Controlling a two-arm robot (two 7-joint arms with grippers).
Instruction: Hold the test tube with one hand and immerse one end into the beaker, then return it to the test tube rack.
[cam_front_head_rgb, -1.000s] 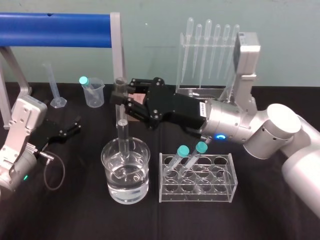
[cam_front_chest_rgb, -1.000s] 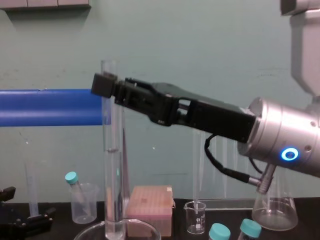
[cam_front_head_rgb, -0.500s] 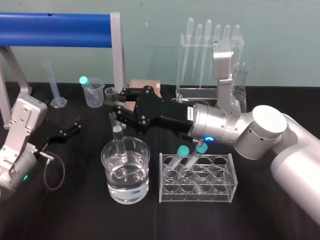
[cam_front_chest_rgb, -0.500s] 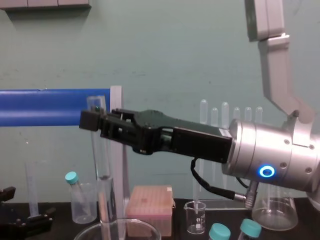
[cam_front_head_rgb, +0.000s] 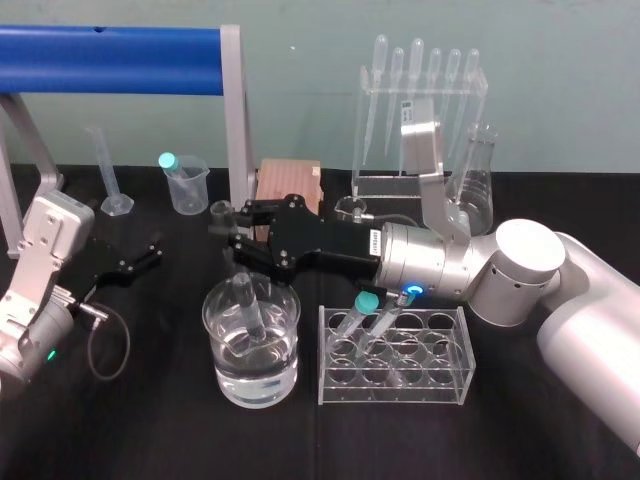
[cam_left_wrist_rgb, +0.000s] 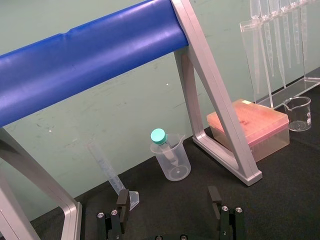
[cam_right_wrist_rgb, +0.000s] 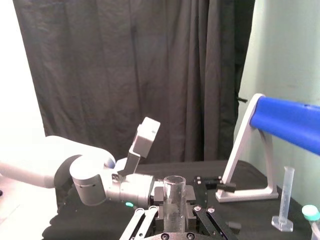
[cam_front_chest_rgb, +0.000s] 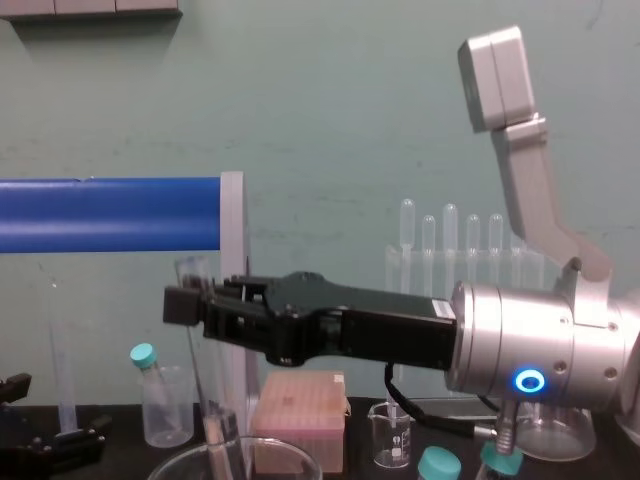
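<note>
R pincer (cam_front_head_rgb: 228, 236) clamps test tube (cam_front_head_rgb: 245, 300), tilted, lower end in beaker (cam_front_head_rgb: 214, 335); L pincer (cam_front_head_rgb: 143, 253) parked left, wide.

1. The long clear glass test tube (cam_front_head_rgb: 244, 300) and the wide clear glass beaker (cam_front_head_rgb: 216, 362) are colourless.
2. The black right gripper (cam_front_head_rgb: 230, 243) has a silver wrist (cam_front_head_rgb: 425, 262) with a blue glowing ring (cam_front_head_rgb: 408, 293).
3. At the beaker's 3 o'clock, the short tubes (cam_front_head_rgb: 350, 322) carry turquoise caps (cam_front_head_rgb: 368, 300).
4. The bench (cam_front_head_rgb: 150, 430) is black, the round padded bar (cam_front_head_rgb: 110, 60) bright blue, and the rectangular box (cam_front_head_rgb: 290, 183) pinkish-brown.
</note>
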